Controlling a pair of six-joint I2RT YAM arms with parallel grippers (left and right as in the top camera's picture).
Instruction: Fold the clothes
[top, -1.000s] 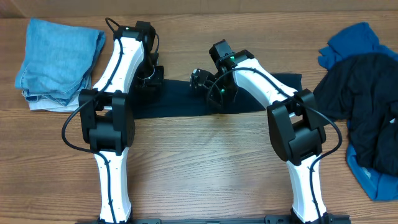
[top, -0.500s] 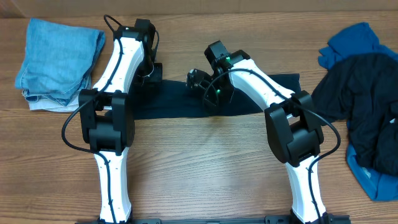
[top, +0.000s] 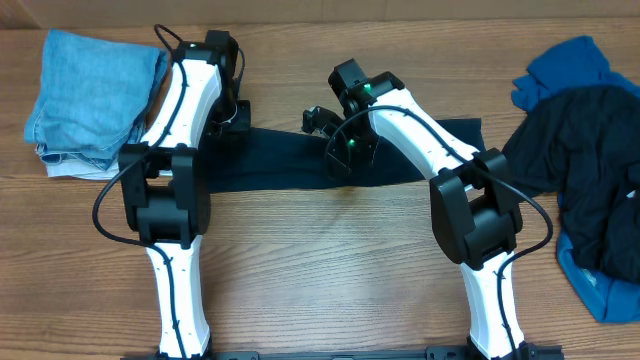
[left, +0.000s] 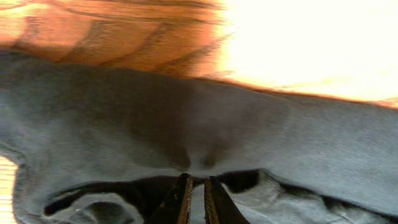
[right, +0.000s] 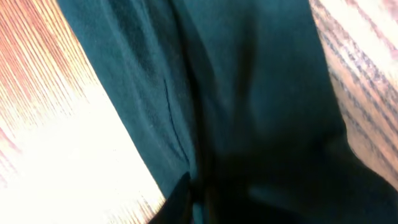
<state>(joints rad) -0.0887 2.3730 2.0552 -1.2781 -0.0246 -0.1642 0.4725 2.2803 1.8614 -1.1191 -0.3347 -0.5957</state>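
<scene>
A dark navy shirt (top: 280, 165) lies as a long folded strip across the middle of the table. My left gripper (top: 232, 128) is at the strip's left end, at its far edge. In the left wrist view the left gripper (left: 198, 186) has its fingers nearly together, pinching a puckered fold of the shirt (left: 124, 112). My right gripper (top: 318, 122) is low over the strip near the middle. In the right wrist view the shirt (right: 249, 74) fills the middle of the frame. One dark finger (right: 177, 202) shows there, and the gap beside it is lost in shadow.
A folded pale blue garment (top: 95, 95) lies at the back left. A heap at the right edge holds a black shirt (top: 590, 170) over bright blue fabric (top: 565, 70). Bare wooden table (top: 320, 260) lies in front of the strip, between the arm bases.
The left arm has shifted a little left and back with the strip's end. The right gripper has risen a little.
</scene>
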